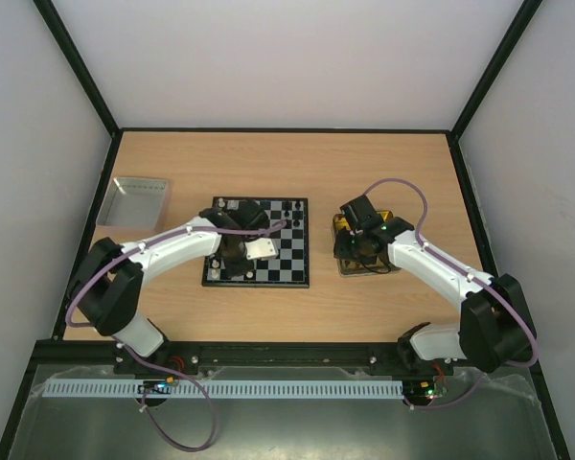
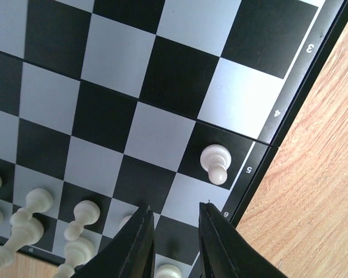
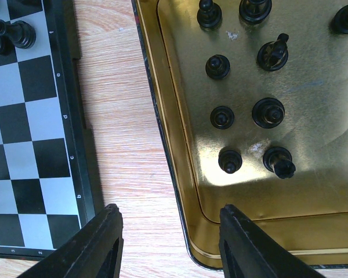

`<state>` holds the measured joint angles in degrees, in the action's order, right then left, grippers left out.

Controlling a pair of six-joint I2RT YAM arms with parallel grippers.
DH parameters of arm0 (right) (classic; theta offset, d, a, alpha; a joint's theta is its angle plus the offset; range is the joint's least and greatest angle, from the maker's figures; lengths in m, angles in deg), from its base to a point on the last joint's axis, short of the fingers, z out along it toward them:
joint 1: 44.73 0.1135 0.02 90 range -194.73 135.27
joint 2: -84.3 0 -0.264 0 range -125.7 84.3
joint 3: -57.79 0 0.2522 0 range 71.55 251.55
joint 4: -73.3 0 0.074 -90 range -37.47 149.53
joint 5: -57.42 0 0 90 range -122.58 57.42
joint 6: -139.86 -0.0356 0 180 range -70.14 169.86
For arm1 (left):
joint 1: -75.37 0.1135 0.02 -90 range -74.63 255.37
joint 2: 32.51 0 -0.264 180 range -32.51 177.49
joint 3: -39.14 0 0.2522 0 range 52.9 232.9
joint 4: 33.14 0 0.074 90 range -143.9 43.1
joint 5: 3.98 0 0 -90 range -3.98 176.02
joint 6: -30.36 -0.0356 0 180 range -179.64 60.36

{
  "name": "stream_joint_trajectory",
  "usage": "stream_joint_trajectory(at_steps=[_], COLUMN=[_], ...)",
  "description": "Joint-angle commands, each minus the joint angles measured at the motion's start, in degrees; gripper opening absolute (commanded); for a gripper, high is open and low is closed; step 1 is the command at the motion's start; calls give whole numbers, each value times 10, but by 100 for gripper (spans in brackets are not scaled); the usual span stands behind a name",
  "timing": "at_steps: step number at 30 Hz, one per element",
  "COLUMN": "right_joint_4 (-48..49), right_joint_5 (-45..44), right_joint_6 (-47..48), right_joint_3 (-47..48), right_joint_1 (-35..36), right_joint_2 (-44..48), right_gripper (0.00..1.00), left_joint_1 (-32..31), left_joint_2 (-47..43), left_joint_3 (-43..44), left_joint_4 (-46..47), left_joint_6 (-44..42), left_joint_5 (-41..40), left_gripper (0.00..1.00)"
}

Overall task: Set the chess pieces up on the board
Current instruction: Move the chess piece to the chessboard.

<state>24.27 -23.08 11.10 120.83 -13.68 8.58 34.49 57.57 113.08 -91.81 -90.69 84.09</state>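
Observation:
The board (image 1: pixel 289 264) lies mid-table. In the left wrist view, several white chess pieces (image 2: pixel 32 211) stand along its edge rows, and a lone white pawn (image 2: pixel 214 164) stands on a black square by the frame. My left gripper (image 2: pixel 176 207) hovers low over the board (image 2: pixel 162 133), slightly open, with nothing between its tips. A white piece (image 2: pixel 168 271) stands on the board under the fingers. My right gripper (image 3: pixel 171 214) is open and empty over the yellow tray's edge nearest the board. That tray holds several black pieces (image 3: pixel 268 113).
A few black pieces (image 3: pixel 20 35) stand on the board's corner nearest the yellow tray. A shallow silver tray (image 1: pixel 134 199) sits at the far left of the table. My right arm covers most of the yellow tray (image 1: pixel 346 270) in the top view.

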Motion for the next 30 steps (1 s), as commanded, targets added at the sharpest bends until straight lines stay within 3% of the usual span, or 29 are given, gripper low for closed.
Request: stream_joint_trajectory(at_steps=[1, 25, 30], right_joint_4=[-6, 0, 1], right_joint_5=[-8, -7, -7], right_joint_6=[6, 1, 1], right_joint_3=[-2, -14, -17], right_joint_1=[2, 2, 2], right_joint_2=[7, 11, 14], right_gripper=[45, 45, 45], left_joint_1=[-10, -27, -29], left_joint_2=[17, 35, 39], left_joint_3=[15, 15, 21], left_joint_4=[-7, -4, -4], left_joint_6=[12, 16, 17], left_joint_5=[5, 33, 36], left_gripper=[25, 27, 42])
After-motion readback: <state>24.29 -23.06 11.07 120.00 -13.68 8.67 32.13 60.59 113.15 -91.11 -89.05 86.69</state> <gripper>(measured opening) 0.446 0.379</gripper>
